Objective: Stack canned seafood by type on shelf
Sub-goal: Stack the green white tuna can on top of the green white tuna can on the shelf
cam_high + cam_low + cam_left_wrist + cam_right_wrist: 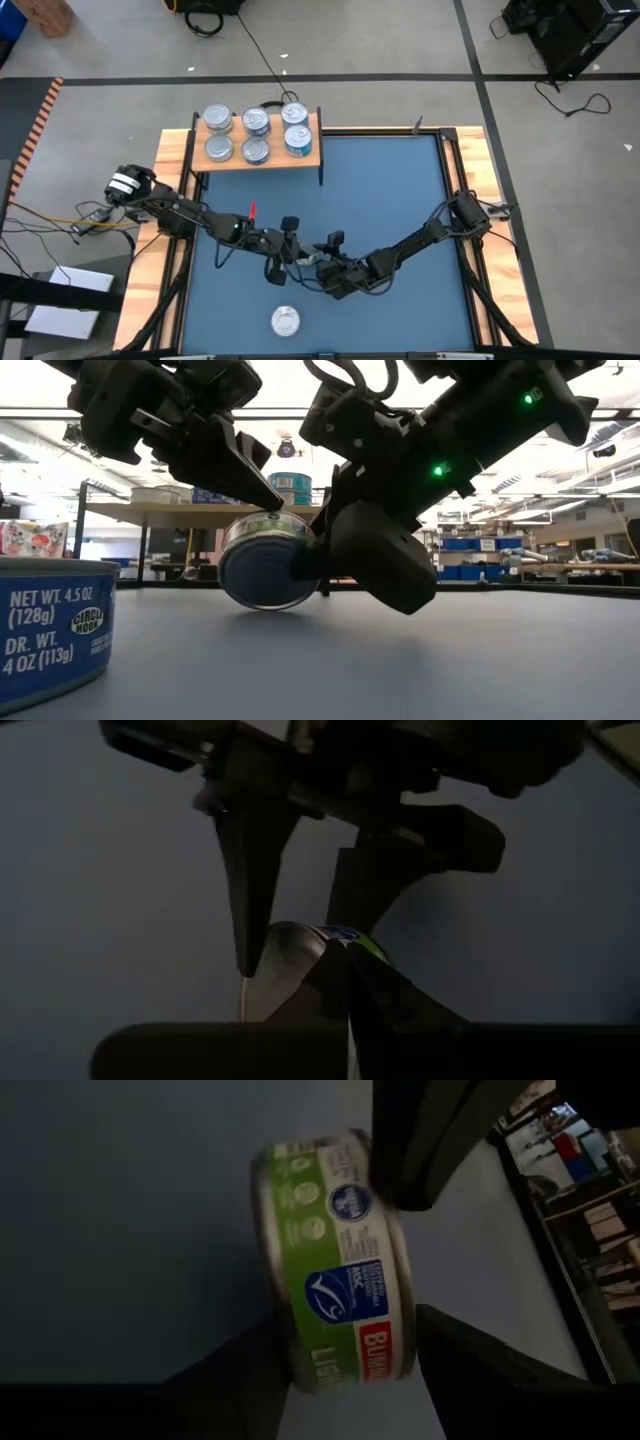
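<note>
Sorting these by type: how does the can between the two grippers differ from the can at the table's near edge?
The can between the grippers is tipped on its edge; the near-edge can stands flat, lid up. The first has a green label with a red patch, the second a blue one. The first sits amid both grippers, the second alone. Both are short round tins.

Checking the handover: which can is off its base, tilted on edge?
The green-labelled can between the two grippers at mid-table. It is tipped onto its rim; the shelf cans and the lone front can sit flat.
</note>
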